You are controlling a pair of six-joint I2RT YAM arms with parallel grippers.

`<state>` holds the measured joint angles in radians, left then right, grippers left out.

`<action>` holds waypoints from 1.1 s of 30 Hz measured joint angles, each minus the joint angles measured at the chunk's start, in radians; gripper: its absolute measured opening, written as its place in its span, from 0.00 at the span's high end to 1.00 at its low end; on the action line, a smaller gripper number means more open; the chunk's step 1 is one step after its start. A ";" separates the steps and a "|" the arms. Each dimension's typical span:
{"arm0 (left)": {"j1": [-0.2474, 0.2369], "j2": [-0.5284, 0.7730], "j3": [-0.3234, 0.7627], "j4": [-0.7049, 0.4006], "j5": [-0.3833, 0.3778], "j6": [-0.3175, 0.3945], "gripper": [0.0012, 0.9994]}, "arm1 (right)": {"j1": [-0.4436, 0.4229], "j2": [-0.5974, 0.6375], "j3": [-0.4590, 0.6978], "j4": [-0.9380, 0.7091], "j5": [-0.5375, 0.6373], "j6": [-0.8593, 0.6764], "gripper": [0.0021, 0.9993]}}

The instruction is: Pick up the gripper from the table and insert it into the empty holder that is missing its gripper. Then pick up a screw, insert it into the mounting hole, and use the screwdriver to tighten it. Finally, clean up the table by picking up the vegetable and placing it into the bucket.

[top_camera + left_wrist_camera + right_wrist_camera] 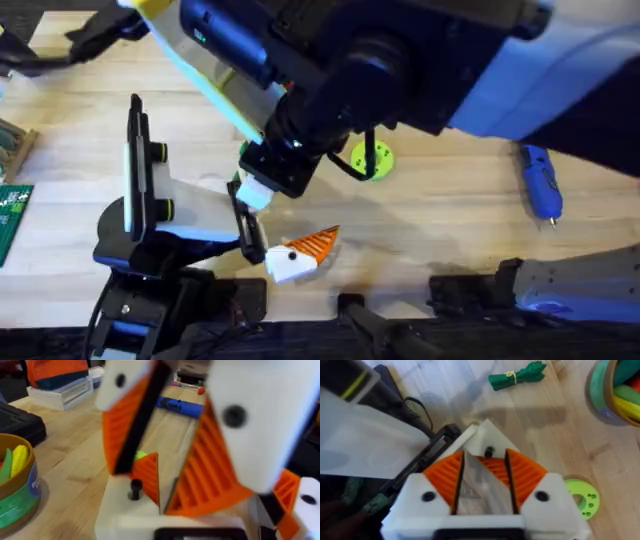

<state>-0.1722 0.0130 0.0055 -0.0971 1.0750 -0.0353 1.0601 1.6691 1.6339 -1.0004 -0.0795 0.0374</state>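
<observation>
Screwdriver (540,182): the blue pen-shaped tool lay flat on the tabletop (450,220) at the right of the overhead frame, apart from both arms, with its thin bit toward the lower edge. A lime-green disc (372,158) with holes lay near the centre, beside the dark, blurred right arm, which crossed the frame from the upper right. A white-and-orange ribbed piece (305,250) sat at lower centre, just beside the end of the left arm; whether it was loose or part of that arm could not be told. A green circuit board (10,215) lay at the left edge.

In the left wrist view, the left gripper (220,487) had its fingers (145,480) spread wide. The large blurred white bodies with orange ribbed faces were the fingers themselves. The bucket (20,490), holding yellow and green produce, stood at the left edge, with a black case (17,420) beyond it.

In the right wrist view, the right gripper (485,467) hung over a white part bearing a black screw head. Whether it was closed on anything could not be told. The vegetable (517,376) lay on the bare wood at the top of that frame, near the bucket but outside it.
</observation>
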 joint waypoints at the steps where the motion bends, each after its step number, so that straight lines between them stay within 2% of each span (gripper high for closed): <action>1: 0.001 0.000 0.000 0.001 -0.001 0.000 0.01 | 0.001 0.000 0.001 -0.003 0.009 -0.001 0.40; 3: 0.001 0.000 0.000 0.001 0.001 0.001 0.01 | -0.014 0.000 0.001 -0.009 0.028 0.000 0.12; 4: 0.001 0.000 0.000 0.001 0.001 0.001 0.01 | -0.024 0.000 0.001 -0.011 0.033 0.000 0.03; 5: 0.001 0.000 0.000 0.001 -0.001 0.001 0.01 | -0.033 -0.001 0.001 -0.012 0.029 0.004 0.01; 12: 0.000 -0.001 0.000 0.002 0.003 0.011 0.01 | -0.065 -0.017 0.001 -0.031 0.004 0.022 0.01; 18: 0.000 -0.001 0.000 0.002 0.003 0.014 0.01 | -0.168 -0.108 -0.029 -0.046 -0.063 0.026 0.01; 22: 0.000 -0.001 0.000 0.002 0.003 0.014 0.01 | -0.230 -0.234 -0.142 -0.044 -0.082 0.034 0.01; 23: 0.000 -0.001 0.000 0.002 0.003 0.016 0.01 | -0.267 -0.342 -0.246 -0.041 -0.118 0.034 0.01; 25: 0.000 -0.001 0.000 0.002 0.003 0.017 0.01 | -0.295 -0.420 -0.310 -0.041 -0.170 0.023 0.01; 28: 0.000 -0.001 0.000 0.002 0.003 0.018 0.01 | -0.340 -0.529 -0.379 -0.051 -0.263 -0.001 0.01; 33: 0.000 -0.001 0.000 0.002 0.003 0.020 0.06 | -0.399 -0.670 -0.435 -0.184 -0.379 -0.067 0.01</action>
<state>-0.1719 0.0116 0.0055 -0.0952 1.0785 -0.0148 0.6611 0.9987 1.1991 -1.1842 -0.4586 -0.0300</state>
